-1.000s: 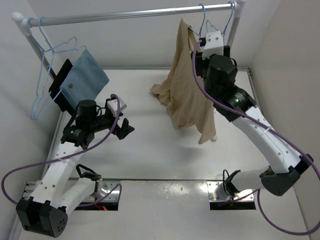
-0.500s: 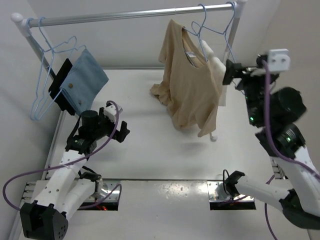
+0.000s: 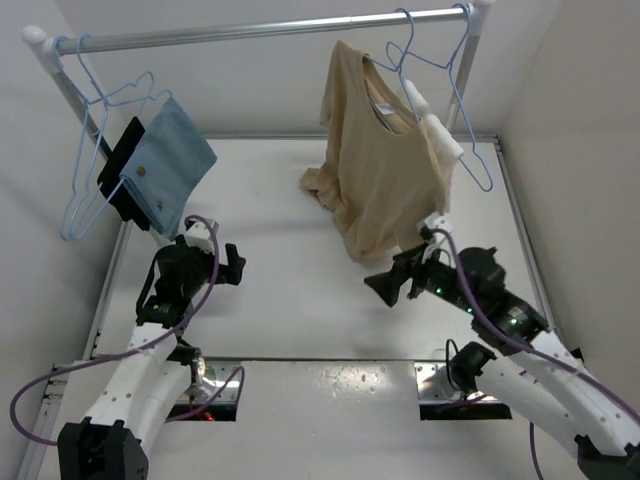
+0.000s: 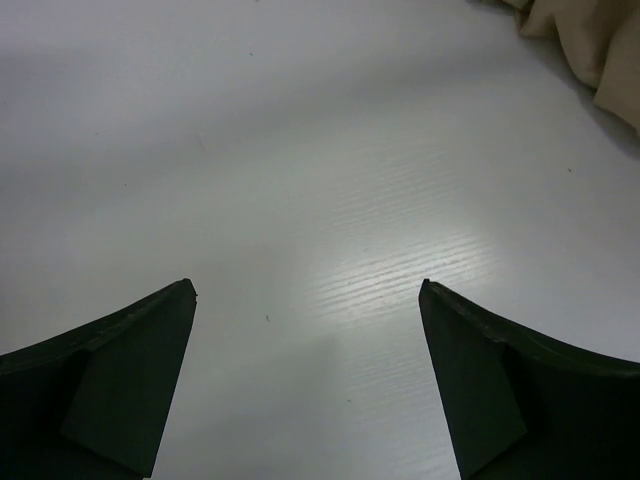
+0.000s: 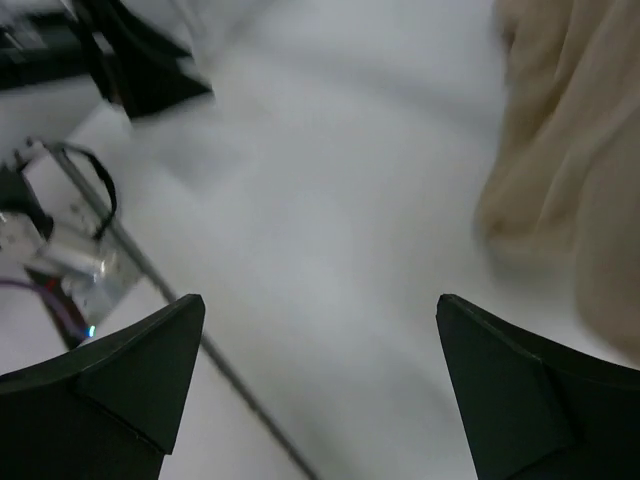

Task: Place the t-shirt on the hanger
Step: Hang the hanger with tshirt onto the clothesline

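The tan t-shirt (image 3: 380,175) hangs from the rail on a light-blue wire hanger (image 3: 404,50), whose hook is over the bar; its lower hem bunches on the table. Neither gripper touches it. My right gripper (image 3: 385,285) is well above the table in front of the shirt, open and empty; in the right wrist view (image 5: 320,300) the t-shirt (image 5: 570,150) is a blur at the right. My left gripper (image 3: 232,268) hovers open over bare table at the left; in the left wrist view (image 4: 307,290) a t-shirt (image 4: 595,40) corner shows at top right.
A second, bare wire hanger (image 3: 468,110) hangs right of the shirt, with a white cloth (image 3: 440,135) beside it. At the rail's left end hang more hangers (image 3: 95,150) and a blue cloth (image 3: 170,160). The rail (image 3: 240,30) spans the back.
The right arm came away from the hanger and swung down over the table in front, its jaws opening wide. The shirt spread out on the hanger. The left arm drew back toward its base.
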Available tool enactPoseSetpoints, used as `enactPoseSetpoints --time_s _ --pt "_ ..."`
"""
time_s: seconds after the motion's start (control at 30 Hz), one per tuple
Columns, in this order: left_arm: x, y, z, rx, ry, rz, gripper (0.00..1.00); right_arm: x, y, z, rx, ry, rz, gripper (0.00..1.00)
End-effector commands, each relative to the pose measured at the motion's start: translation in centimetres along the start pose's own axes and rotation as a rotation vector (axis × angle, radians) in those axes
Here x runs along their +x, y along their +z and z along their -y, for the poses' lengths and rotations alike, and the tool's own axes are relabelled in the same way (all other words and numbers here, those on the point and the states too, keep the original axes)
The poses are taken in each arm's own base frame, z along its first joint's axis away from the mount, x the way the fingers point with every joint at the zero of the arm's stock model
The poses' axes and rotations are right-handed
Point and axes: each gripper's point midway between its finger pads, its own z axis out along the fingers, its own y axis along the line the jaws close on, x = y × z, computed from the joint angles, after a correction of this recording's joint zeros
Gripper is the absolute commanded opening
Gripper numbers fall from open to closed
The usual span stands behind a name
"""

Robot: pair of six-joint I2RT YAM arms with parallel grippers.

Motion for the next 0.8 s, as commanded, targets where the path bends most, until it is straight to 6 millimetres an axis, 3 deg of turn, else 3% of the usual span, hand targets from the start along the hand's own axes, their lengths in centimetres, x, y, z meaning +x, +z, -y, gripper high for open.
enactPoseSetpoints --time_s 0.0,0.03,0.1,0.13,0.33,0.43,0.57,0.77 --pt "-2.6 -0.2 -1.0 -0.054 -0.049 0.133 1.00 5.9 0.8 -1.4 -0.066 0.265 -0.106 1.00" --pt "-2.3 -0.4 -1.2 -0.066 -0.049 0.137 1.00 9.4 1.1 -0.2 -0.004 0.342 -0.153 1.00" --pt "-1.8 -0.4 -1.4 -0.078 -0.049 0.142 1.00 13.1 1.3 1.5 0.093 0.422 -0.189 1.00" --pt "-2.0 -0.6 -1.4 -0.078 -0.038 0.151 1.00 14.1 1.3 2.3 0.137 0.445 -0.195 1.00" --pt "-2.1 -0.7 -2.0 -0.111 -0.044 0.181 1.00 16.6 -0.2 8.3 0.506 0.504 -0.148 1.00" --pt "-1.8 -0.7 -2.4 -0.133 -0.056 0.182 1.00 18.0 -1.3 10.2 0.650 0.587 -0.124 1.00" --pt "-1.4 -0.7 -3.2 -0.181 -0.070 0.192 1.00 19.7 -2.3 10.9 0.725 0.641 -0.148 1.00" --pt "-1.2 -0.9 -3.8 -0.219 -0.093 0.198 1.00 20.8 -3.4 11.9 0.814 0.666 -0.144 1.00"
